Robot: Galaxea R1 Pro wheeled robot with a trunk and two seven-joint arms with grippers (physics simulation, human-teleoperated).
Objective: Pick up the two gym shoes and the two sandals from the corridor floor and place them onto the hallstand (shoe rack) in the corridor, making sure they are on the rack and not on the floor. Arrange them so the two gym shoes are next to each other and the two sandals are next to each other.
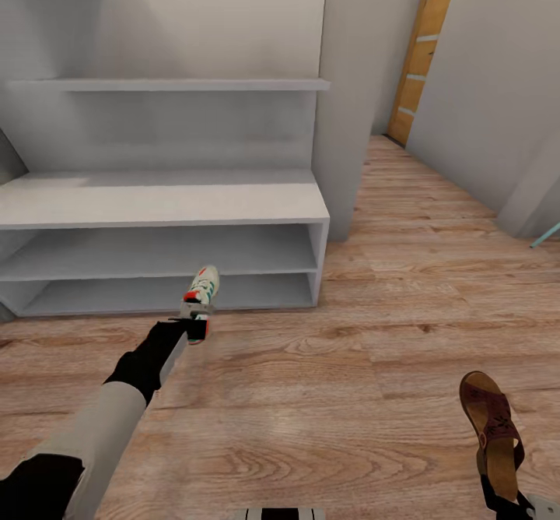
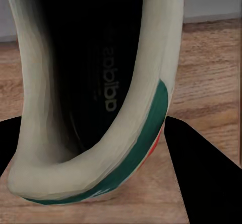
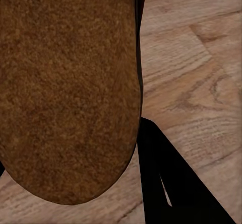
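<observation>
My left gripper [image 1: 194, 322] is shut on one gym shoe [image 1: 202, 288], white with green stripe and orange-red patches, held above the corridor floor [image 1: 327, 395] just in front of the hallstand's lower shelf slot. Up close, the gym shoe's heel rim [image 2: 126, 148] sits between the black fingers [image 2: 201, 178]. The hallstand [image 1: 163, 201] is pale grey, with a bench top, two open slots and a floating shelf above. At the bottom right, my right gripper [image 1: 507, 502] is shut on a dark brown sandal [image 1: 490, 419], whose tan insole [image 3: 65, 83] faces the wrist camera. The other gym shoe and sandal are out of view.
A grey wall pillar [image 1: 342, 115] stands right beside the hallstand. Behind it the corridor runs to an orange wooden door [image 1: 424, 45]. A grey wall [image 1: 482, 84] closes the right side, with a teal object [image 1: 547, 234] at the edge. Open floor lies between the two arms.
</observation>
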